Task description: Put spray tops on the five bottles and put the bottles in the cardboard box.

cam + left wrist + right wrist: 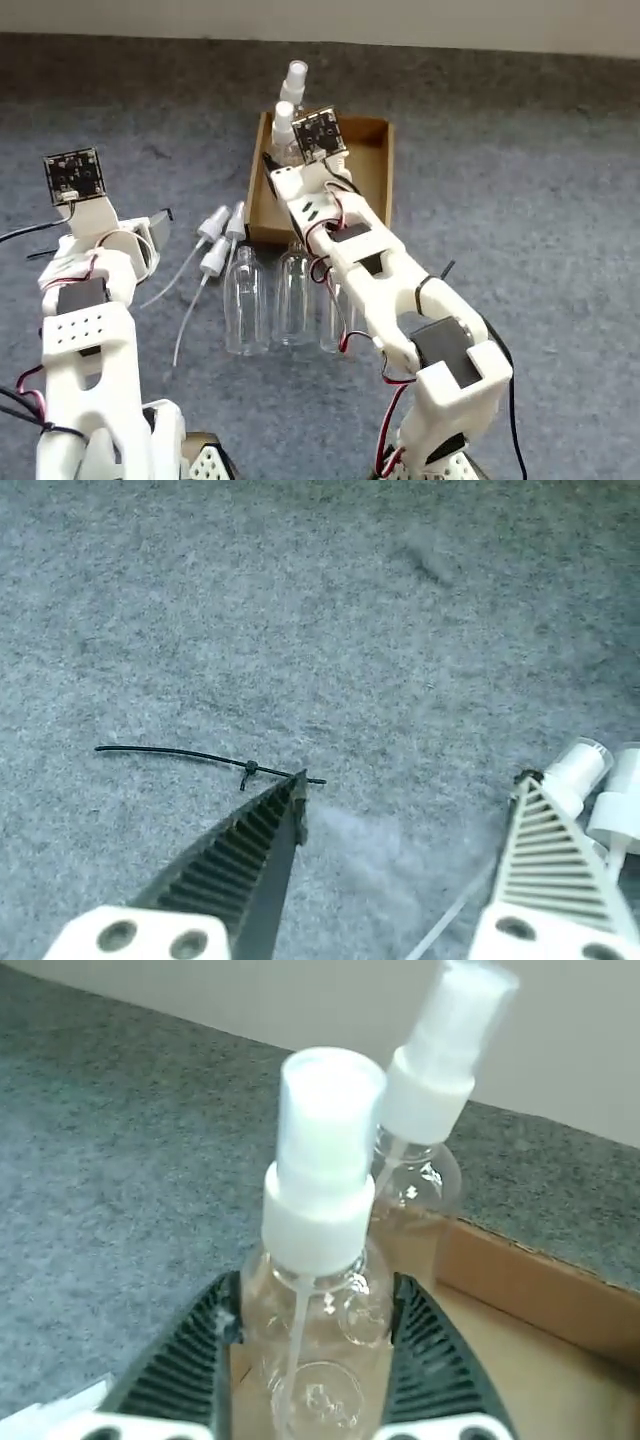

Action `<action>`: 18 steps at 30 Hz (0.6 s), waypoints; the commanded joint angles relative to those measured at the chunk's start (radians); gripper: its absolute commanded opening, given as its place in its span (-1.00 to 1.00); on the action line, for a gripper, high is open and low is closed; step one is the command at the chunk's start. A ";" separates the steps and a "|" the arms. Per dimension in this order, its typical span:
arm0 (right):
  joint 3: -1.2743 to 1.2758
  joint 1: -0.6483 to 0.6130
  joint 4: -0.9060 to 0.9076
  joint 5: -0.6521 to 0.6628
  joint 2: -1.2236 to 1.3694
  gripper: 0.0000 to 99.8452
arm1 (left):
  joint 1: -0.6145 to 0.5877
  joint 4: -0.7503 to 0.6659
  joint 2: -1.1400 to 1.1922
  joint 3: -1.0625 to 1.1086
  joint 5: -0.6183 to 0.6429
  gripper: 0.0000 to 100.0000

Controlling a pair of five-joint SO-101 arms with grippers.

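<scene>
The right gripper (315,1332) is closed around a clear bottle (318,1300). One black finger presses on each side of it. This held bottle has a white spray top on it. It is upright in the far left corner of the cardboard box (375,165). I cannot tell if it touches the box floor. A second bottle (420,1165) with a spray top stands just behind it, in the same corner. Three open bottles (292,295) lie in a row on the grey carpet (520,200), just in front of the box and beside the right arm. They have no tops on. Three loose spray tops (215,240) lie on the carpet to the left of the box, with their thin tubes pointing toward the arms. The left gripper (412,780) is wide open and holds nothing. It hangs over the carpet, close to the loose spray tops. A black cable tie (200,757) lies on the carpet near one of its fingers.
</scene>
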 commanded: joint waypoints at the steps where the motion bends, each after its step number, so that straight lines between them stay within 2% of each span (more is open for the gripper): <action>1: -0.059 0.013 -0.021 0.008 -0.008 -0.99 | 0.018 -0.020 0.002 -0.044 0.006 -0.43; 8: -0.084 0.019 -0.022 -0.057 -0.007 -0.99 | 0.018 -0.020 0.002 -0.044 0.006 -0.43; 18: -0.099 0.022 -0.022 -0.060 -0.005 -0.99 | 0.018 -0.020 0.002 -0.042 0.006 -0.43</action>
